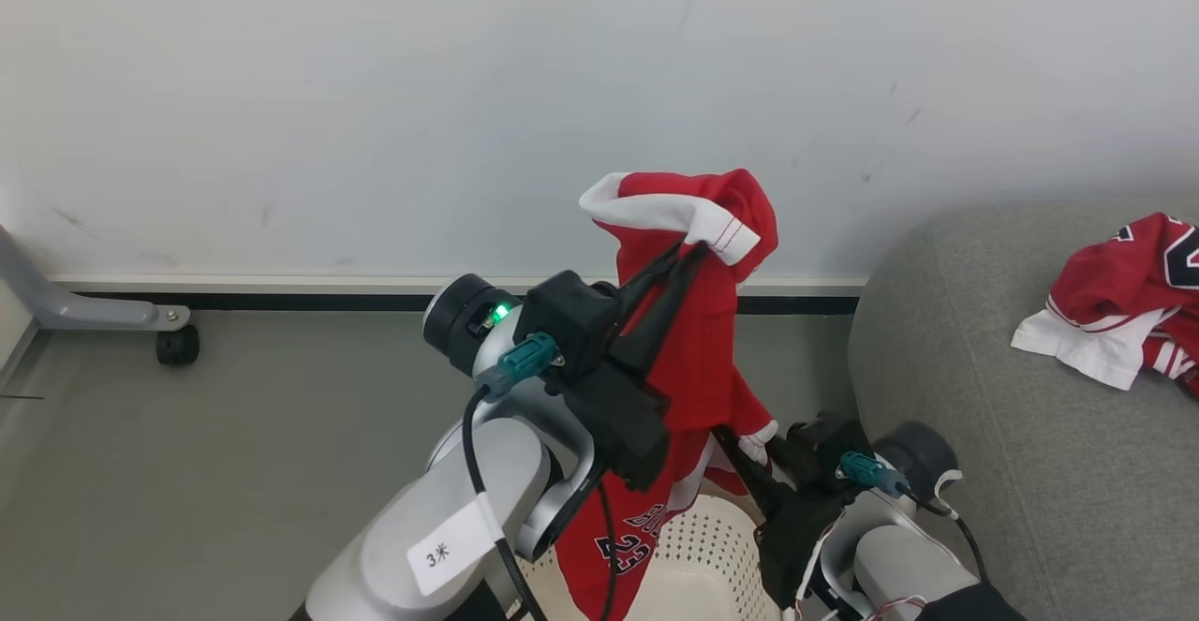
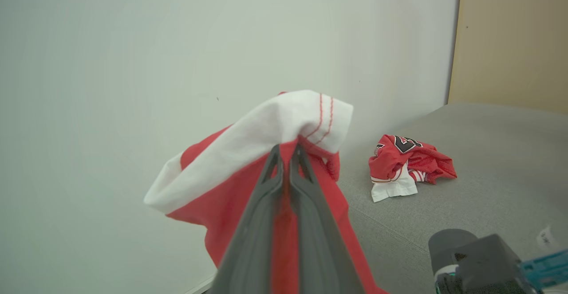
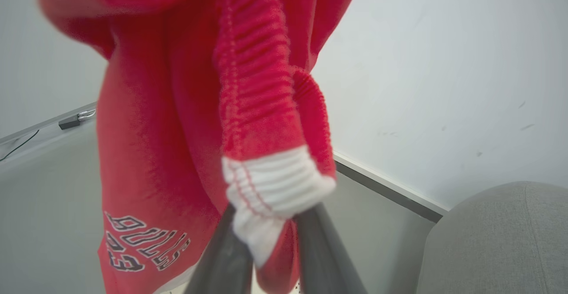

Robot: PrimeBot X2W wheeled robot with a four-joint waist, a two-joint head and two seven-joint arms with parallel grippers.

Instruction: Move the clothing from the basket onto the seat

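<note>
Centre frame, the left hand [image 1: 698, 248] is clenched on the red shorts [image 1: 693, 359] hanging over the basket [image 1: 717, 546]. The right hand [image 3: 268, 227] straddles their white cuff [image 3: 273, 185]; whether it grips, I cannot tell.

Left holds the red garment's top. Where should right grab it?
The white ribbed band at the red garment's lower end, from the right with fingers about level. It is a thick bunched fold dangling free, right between the right gripper's fingers.

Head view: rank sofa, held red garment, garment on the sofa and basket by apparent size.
1. Sofa
2. Held red garment, nearer the camera
3. Garment on the sofa and basket: both cut off, unranked
</note>
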